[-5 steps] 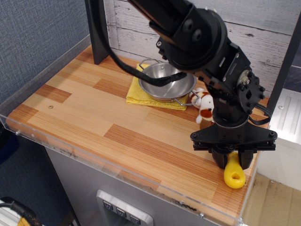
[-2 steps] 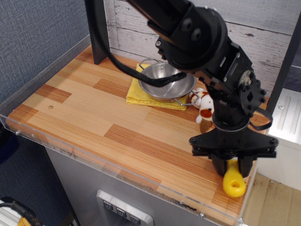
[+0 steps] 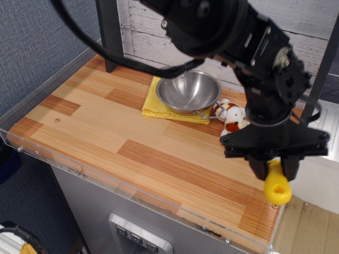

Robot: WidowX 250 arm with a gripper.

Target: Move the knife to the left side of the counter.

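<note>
The knife (image 3: 277,187) shows only its chunky yellow handle with the holed end; the blade is hidden between the fingers. My black gripper (image 3: 274,168) is shut on the knife's handle and holds it lifted above the right end of the counter (image 3: 106,132), close to the right rim. The counter is a wooden top of light and reddish-brown planks with a clear acrylic edge.
A steel bowl (image 3: 188,92) sits on a yellow cloth (image 3: 153,103) at the back middle. A small white-and-brown toy dog (image 3: 233,117) lies right of the bowl, just behind my gripper. A dark post (image 3: 108,34) stands at the back left.
My gripper has risen and shifted slightly right, lifting the knife off the counter. The bowl, cloth and toy dog have not moved.
</note>
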